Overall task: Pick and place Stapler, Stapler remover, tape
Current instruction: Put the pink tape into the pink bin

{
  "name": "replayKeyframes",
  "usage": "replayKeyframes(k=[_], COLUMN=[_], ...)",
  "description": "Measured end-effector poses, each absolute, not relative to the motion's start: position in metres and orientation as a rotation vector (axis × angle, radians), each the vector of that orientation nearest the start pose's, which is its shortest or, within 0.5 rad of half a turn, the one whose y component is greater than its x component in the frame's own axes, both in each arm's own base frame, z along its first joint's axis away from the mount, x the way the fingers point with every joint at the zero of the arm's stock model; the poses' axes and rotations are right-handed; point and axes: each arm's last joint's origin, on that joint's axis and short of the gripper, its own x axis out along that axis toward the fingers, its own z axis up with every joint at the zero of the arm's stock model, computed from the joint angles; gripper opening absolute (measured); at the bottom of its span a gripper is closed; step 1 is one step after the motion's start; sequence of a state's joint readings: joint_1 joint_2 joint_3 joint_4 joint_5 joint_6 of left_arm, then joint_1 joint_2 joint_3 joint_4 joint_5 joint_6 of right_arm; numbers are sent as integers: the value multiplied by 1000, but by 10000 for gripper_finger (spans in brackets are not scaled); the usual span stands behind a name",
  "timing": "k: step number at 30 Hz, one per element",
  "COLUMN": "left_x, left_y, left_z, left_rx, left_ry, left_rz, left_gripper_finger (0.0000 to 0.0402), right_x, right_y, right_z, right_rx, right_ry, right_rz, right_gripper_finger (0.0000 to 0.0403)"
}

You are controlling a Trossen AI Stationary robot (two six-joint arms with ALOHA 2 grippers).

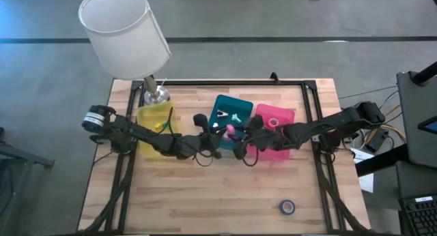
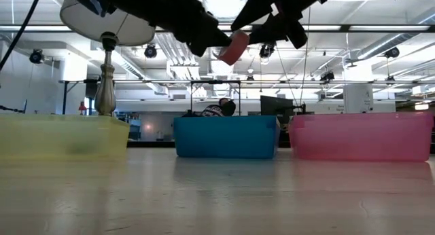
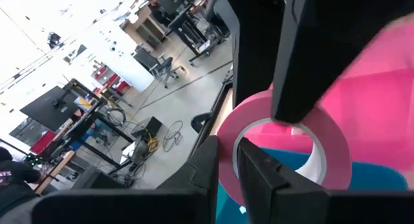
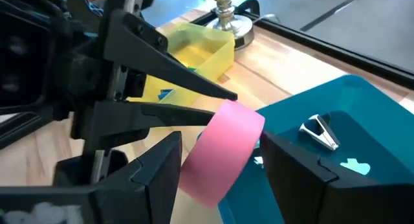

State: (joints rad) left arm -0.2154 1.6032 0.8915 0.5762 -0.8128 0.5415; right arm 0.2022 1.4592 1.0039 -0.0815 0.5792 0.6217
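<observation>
While the left gripper (image 4: 223,102) pinches the pink tape roll (image 4: 223,149) midair over the teal bin (image 1: 229,120), the right gripper (image 4: 220,179) straddles it half open; releasing early probably drops it there.

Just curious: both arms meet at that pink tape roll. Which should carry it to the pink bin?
Likely right: the right gripper, open, straddles the pink tape roll beside the pink bin; the left gripper holding it reaches from farther.
</observation>
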Motion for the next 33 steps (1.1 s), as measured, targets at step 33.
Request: replayKeyframes(k=[33], left_x=[339], left_y=[-53], left_z=[244], left_rx=[576], left_ry=[287], left_rz=[533], left_gripper_finger=[53], right_x=[311], right_y=[32], right_z=[260], right_rx=[303], right_ry=[450], right_rz=[-528], right_gripper_finger=[118])
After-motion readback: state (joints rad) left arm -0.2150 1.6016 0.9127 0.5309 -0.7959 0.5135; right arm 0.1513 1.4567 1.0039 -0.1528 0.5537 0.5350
